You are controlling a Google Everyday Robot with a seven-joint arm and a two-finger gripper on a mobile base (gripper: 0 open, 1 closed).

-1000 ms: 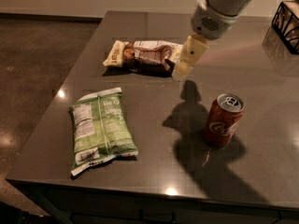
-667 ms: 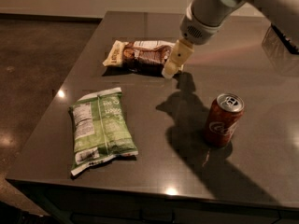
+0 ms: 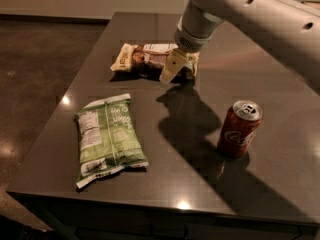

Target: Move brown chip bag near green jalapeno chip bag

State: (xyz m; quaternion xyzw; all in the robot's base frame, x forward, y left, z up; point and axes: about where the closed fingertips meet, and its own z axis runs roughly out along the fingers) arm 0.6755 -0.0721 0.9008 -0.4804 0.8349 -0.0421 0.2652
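Observation:
The brown chip bag (image 3: 142,57), dark brown with cream ends, lies flat at the back of the dark table (image 3: 280,99). The green jalapeno chip bag (image 3: 110,134) lies flat at the front left, label side up, well apart from the brown bag. My gripper (image 3: 181,67) hangs from the white arm coming in from the upper right. It is still above the right end of the brown bag, with its cream fingers (image 3: 169,70) spread open. The bag's right tip shows to the right of the gripper.
A red soda can (image 3: 239,129) stands upright at the right of the table, in the arm's shadow. The table's left and front edges drop off to a dark floor (image 3: 35,59).
My gripper has moved left and down, from beside the right end of the brown bag to over that end. The bags and the can have not moved.

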